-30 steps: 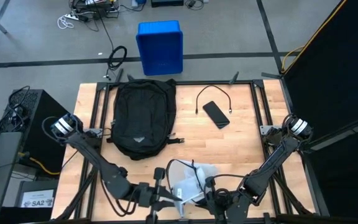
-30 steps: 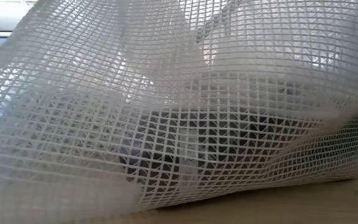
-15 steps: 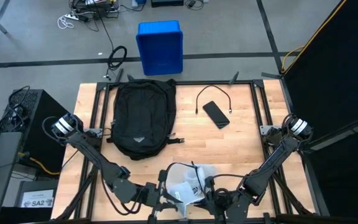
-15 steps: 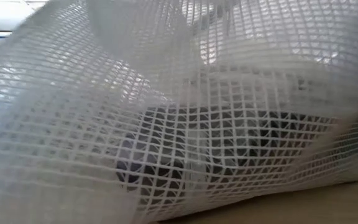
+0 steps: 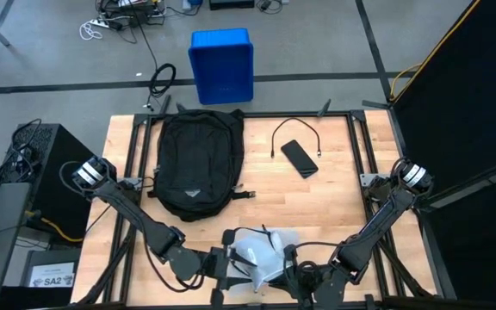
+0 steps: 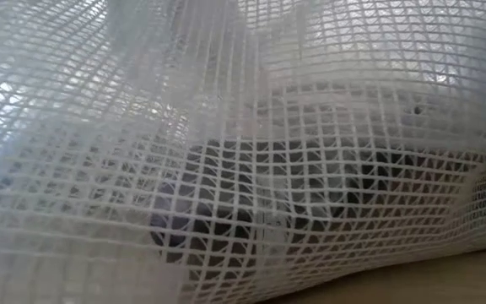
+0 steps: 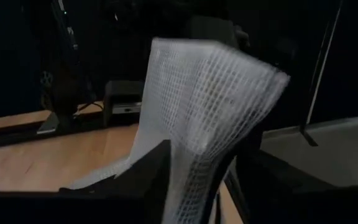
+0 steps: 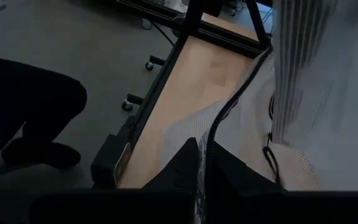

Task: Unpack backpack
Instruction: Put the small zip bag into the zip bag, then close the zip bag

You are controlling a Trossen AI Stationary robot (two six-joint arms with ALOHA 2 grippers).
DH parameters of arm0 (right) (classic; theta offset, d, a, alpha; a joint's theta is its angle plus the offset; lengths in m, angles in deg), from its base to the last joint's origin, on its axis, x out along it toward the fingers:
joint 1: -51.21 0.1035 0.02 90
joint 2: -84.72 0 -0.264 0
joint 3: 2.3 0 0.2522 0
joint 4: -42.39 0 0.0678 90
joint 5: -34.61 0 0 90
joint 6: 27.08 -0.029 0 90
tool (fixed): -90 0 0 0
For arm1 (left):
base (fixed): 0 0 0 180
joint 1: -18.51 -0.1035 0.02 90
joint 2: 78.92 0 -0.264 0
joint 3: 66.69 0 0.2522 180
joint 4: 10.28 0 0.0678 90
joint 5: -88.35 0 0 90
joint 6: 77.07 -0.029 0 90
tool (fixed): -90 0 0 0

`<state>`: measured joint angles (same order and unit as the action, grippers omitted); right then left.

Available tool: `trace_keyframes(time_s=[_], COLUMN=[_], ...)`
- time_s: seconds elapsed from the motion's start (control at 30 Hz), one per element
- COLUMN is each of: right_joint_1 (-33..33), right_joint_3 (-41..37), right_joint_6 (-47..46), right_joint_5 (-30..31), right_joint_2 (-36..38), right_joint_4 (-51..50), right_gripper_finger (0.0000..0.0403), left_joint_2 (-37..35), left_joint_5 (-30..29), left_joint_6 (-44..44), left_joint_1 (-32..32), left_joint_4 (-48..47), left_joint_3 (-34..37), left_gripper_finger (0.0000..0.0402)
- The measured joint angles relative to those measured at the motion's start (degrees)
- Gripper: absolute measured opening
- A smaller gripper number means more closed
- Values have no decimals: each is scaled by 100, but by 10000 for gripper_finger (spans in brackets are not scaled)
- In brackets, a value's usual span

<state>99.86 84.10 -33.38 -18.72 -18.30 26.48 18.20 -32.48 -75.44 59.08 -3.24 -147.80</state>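
Looking down: backpack [image 5: 195, 164] flat on desk [image 5: 334, 194], far left; both end effectors at white mesh bag [image 5: 257, 254] near front edge. Left wrist: left end effector [image 7: 194, 168] parted around mesh. Right wrist: right end effector [image 8: 199, 163] pinched closed on bag's edge.

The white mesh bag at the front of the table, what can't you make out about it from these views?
- Contents: in the low view the mesh bag fills the picture; only dark shapes show through the weave.
- Table beyond: hidden in the low view by the mesh.
- Left gripper: whether its fingers press the mesh, which drapes between them, is unclear.
- Right gripper: what it pinches is cut off by the picture's edge.
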Motion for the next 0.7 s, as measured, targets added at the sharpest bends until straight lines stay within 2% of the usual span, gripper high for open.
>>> trace_keyframes(time_s=[0.17,0.3,0.47,0.57,0.7], right_joint_1=[0,9,11,11,11], right_joint_3=[-1,0,0,0,-2], right_joint_6=[2,2,2,2,-1], right_joint_5=[0,-2,-2,9,89], right_joint_2=[0,0,0,0,0], right_joint_4=[-2,-2,-6,-7,-7], right_gripper_finger=[0,0,0,0,0], left_joint_2=[-196,-541,-848,-833,-684], left_joint_5=[-158,-431,-336,-117,-187], left_joint_6=[-179,-264,-147,-129,37], left_joint_1=[55,181,433,636,757], left_joint_4=[-155,-513,-891,-1209,-1623], left_joint_3=[0,0,-3,-7,-4], left_gripper_finger=[220,247,256,257,257])
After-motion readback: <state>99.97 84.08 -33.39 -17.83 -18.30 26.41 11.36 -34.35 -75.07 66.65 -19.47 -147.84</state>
